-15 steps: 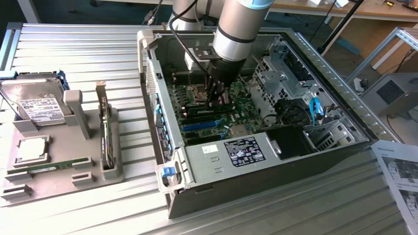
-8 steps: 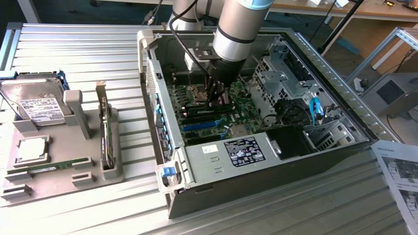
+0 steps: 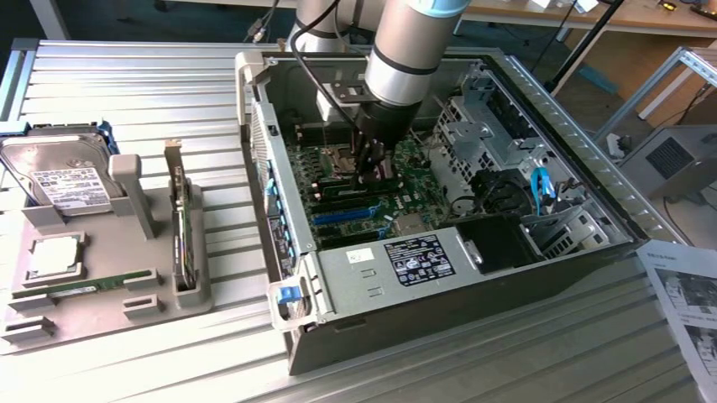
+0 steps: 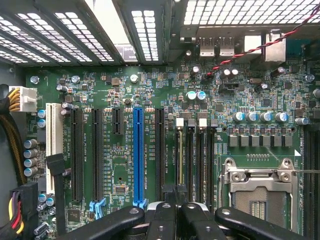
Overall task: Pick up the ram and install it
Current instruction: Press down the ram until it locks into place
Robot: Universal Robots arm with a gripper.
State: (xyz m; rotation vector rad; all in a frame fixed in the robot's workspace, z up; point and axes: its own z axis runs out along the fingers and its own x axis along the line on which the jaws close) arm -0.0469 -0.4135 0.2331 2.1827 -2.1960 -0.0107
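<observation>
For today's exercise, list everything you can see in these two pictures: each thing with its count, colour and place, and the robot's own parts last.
computer case: one, grey, open, centre of the exterior view.
motherboard: one, green, inside the case.
blue expansion slot: one, on the motherboard.
processor socket: one, silver, empty.
holder tray: one, grey, exterior view's left.
hard drive: one, silver, on the tray.
processor chip: one, silver, on the tray.
ram stick: one, green, on the tray.
gripper: one, black, shut, over the motherboard.
</observation>
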